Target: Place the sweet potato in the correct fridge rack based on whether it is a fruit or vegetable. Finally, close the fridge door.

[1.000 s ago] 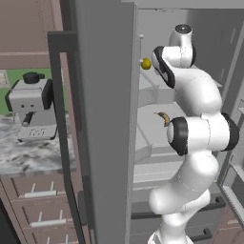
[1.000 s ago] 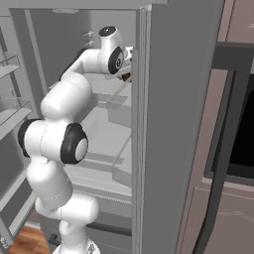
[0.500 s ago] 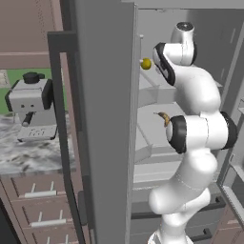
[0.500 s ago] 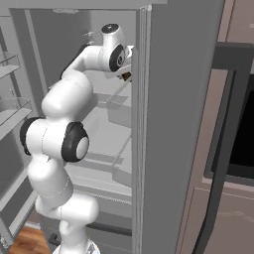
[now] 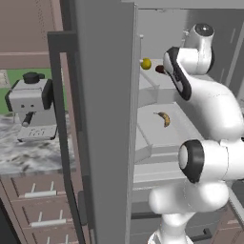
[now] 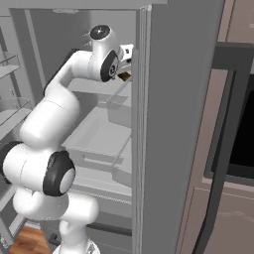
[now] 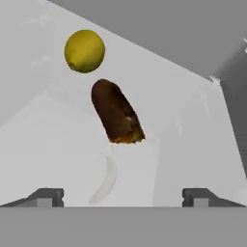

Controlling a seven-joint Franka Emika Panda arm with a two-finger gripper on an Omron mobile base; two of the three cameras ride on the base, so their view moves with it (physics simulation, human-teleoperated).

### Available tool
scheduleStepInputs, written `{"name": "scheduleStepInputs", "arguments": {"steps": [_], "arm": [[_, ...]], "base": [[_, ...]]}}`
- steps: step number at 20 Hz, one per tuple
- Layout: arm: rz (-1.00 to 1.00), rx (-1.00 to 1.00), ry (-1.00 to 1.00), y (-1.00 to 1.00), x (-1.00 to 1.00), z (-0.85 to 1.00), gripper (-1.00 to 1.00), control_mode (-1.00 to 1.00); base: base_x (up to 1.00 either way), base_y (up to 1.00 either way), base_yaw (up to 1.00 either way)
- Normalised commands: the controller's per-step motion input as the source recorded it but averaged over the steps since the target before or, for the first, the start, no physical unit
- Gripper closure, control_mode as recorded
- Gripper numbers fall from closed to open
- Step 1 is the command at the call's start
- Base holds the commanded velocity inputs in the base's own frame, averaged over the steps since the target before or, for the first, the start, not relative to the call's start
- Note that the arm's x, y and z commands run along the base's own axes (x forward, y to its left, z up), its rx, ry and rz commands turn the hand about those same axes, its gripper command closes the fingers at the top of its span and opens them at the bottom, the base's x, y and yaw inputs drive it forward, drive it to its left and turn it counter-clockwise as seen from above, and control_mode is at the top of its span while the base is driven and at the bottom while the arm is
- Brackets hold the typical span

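In the hand view the gripper [image 7: 123, 195] stands with its jaws apart: the two dark fingertips [image 7: 46, 195] sit at the lower left and lower right of the frame, with nothing between them. The sweet potato [image 7: 116, 112] lies just above the centre of that frame, free of the fingertips, resting on the pale fridge rack [image 7: 58, 144]. It is a dark brown stub, tilted, with its upper end pointing toward the upper left and its rough orange-tinged end toward the lower right.

A round yellow fruit [image 7: 85, 50] sits in the upper left of the hand view, just beside the upper end of the sweet potato (contact between the two cannot be confirmed).

In the left base view the robot arm [image 5: 205, 105] occupies the right half of the frame and reaches into the open fridge. The sweet potato [image 5: 159, 69] shows as a small dark spot at upper centre, partly behind the arm, with the round yellow fruit [image 5: 146, 63] just to its left on the same upper fridge rack [image 5: 151, 82]. A curved banana [image 5: 164, 118] lies on a lower shelf, near the centre of the frame. The fridge door [image 5: 102, 119] stands open as a wide grey slab left of centre. A coffee machine [image 5: 32, 107] stands on the marbled counter [image 5: 28, 155] at the left edge.

In the right base view the arm [image 6: 54, 114] rises from the lower left, and the gripper [image 6: 124, 74] is at upper centre, inside the fridge.
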Motion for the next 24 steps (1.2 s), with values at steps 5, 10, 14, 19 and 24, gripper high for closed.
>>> {"name": "scheduleStepInputs", "arguments": {"steps": [5,10,14,19,24], "arm": [[0.0,0.01,-0.12,0.2,-1.0,0.29,-1.0,-1.0],[0.0,0.08,0.05,0.34,-1.0,0.08,-1.0,-1.0],[0.0,0.15,0.13,0.3,-1.0,0.03,-1.0,-1.0],[0.0,0.25,0.28,0.26,-0.91,-0.11,-1.0,-1.0],[0.0,0.11,0.26,0.23,-0.48,-0.8,-1.0,-1.0]], "base": [[0.0,0.0,0.0],[0.0,0.0,0.0],[0.0,0.0,0.0],[0.0,0.0,0.0],[0.0,0.0,0.0]]}}
